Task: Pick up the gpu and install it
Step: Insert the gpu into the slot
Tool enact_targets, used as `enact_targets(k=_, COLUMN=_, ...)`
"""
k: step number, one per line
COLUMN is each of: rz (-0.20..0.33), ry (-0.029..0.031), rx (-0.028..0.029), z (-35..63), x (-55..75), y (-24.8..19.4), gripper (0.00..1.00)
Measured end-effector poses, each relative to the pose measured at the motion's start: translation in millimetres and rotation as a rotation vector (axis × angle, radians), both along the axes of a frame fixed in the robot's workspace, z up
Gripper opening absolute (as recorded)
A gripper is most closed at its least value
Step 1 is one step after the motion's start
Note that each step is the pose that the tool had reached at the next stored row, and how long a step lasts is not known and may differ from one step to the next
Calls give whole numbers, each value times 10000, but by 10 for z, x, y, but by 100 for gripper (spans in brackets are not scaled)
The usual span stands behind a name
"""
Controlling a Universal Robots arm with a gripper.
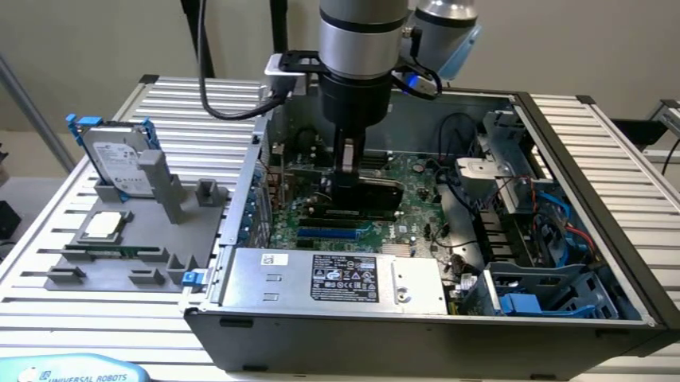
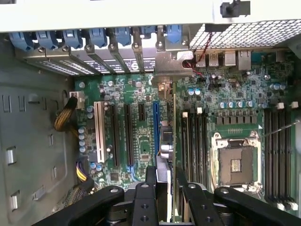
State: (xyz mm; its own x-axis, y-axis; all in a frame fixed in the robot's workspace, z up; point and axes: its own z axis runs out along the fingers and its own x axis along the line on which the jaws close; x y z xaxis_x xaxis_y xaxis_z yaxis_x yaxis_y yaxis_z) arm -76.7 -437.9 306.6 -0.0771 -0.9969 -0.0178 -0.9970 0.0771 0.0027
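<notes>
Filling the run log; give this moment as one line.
hand: shut on graphics card | card: on edge over motherboard | site: inside open computer case

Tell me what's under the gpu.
The green motherboard and its slots show either side of the gpu in the end effector; the spot directly beneath is covered.

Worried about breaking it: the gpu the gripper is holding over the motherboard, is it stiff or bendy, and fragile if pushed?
Probably stiff: the gpu stands edge-on in the gripper without visible sag. Likely fragile: it is a thin board. Gripped along one edge, it might tilt if pushed off line, its metal bracket adding weight at one end.
</notes>
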Motion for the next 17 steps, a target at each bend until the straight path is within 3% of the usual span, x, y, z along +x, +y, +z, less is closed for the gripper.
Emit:
enact_targets(k=3, rz=25, ry=1, rx=27, z=-54, x=-76, y=-28, gripper=27)
enact_targets(k=8, rz=94, ry=-1, rx=106, z=-146, x=-112, y=-113, gripper=27)
enact_targets(k=17, rz=120, ry=-5, rx=107, z=-220, x=-127, y=-117, gripper=27)
